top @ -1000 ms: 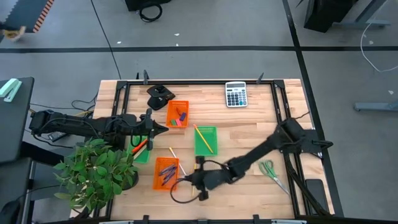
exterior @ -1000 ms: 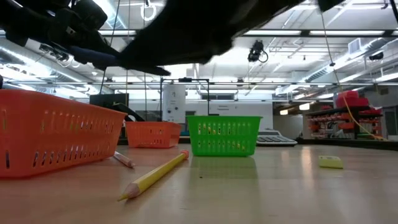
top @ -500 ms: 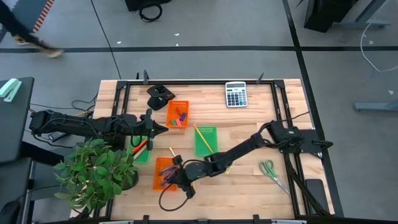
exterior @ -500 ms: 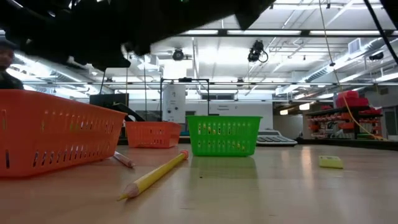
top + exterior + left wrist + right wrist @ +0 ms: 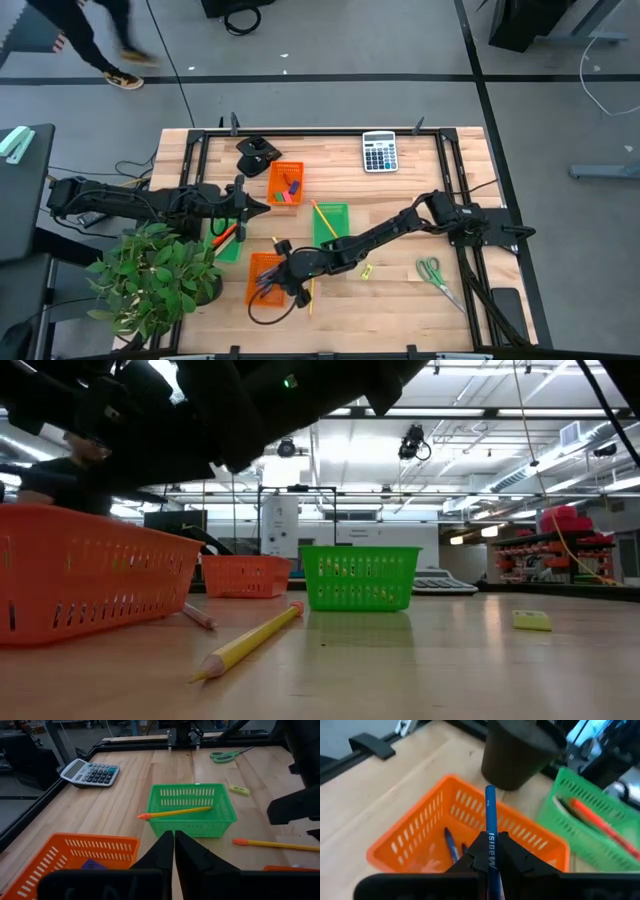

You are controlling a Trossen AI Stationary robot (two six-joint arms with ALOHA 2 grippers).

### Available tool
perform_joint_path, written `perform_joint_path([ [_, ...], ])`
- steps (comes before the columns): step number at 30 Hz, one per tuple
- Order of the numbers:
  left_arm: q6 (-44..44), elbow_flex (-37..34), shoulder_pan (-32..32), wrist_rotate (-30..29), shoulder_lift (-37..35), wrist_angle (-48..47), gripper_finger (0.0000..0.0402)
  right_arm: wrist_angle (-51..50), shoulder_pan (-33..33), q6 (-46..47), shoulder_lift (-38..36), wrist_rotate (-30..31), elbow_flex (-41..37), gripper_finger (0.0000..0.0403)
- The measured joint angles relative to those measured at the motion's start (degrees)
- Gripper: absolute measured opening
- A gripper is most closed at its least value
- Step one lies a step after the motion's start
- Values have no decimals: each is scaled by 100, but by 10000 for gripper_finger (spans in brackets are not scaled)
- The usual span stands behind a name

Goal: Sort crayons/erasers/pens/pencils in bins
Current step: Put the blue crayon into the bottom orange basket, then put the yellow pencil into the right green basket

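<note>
My right gripper (image 5: 491, 842) is shut on a blue pen (image 5: 490, 815) above the near orange bin (image 5: 420, 840), which holds several pens (image 5: 451, 847). In the high view this gripper's fingers are over that bin's (image 5: 262, 280) middle. My left gripper (image 5: 173, 845) waits shut at the table's left (image 5: 262, 207). A yellow pencil (image 5: 175, 812) rests across the rim of a green bin (image 5: 192, 810). Another yellow pencil (image 5: 250, 643) and a yellow eraser (image 5: 531, 621) lie on the table. The far orange bin (image 5: 286, 183) holds erasers. My right gripper pinches the pen's printed stretch (image 5: 491, 851) between its two fingers. The pen lies along the fingers, and its free end (image 5: 490, 790) sticks out past the fingertips. The pen is lifted clear over the orange bin, slanting down toward the table's left.
A potted plant (image 5: 155, 275) stands at the near left beside a green bin (image 5: 228, 240) holding red and orange sticks. A calculator (image 5: 379, 151) lies at the far edge and green-handled scissors (image 5: 432, 272) at the near right. A person (image 5: 90, 40) walks beyond the table.
My right gripper has carried the pen toward the table's left and slightly toward its far edge, from the bare wood near the front edge to above the near orange bin, rolling its wrist on the way. The pen stays in its hold.
</note>
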Motion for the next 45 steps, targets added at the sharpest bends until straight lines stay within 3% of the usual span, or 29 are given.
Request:
perform_joint_path([
  [15, 4, 0, 0, 2, 0, 2, 29, -45, -2, 317, 2, 44, -22, 132],
  [23, 11, 0, 0, 0, 0, 2, 27, -54, 8, 403, 2, 511, -18, 130],
  [30, 9, 0, 0, 0, -2, 4, 36, -154, 48, 551, -75, 577, 70, 129],
  [36, 10, 0, 0, 2, 0, 26, 28, -616, 94, 537, -573, 1010, 72, 129],
  [45, 10, 0, 0, 1, -1, 33, 30, -1873, 87, 2128, -990, 966, 77, 129],
])
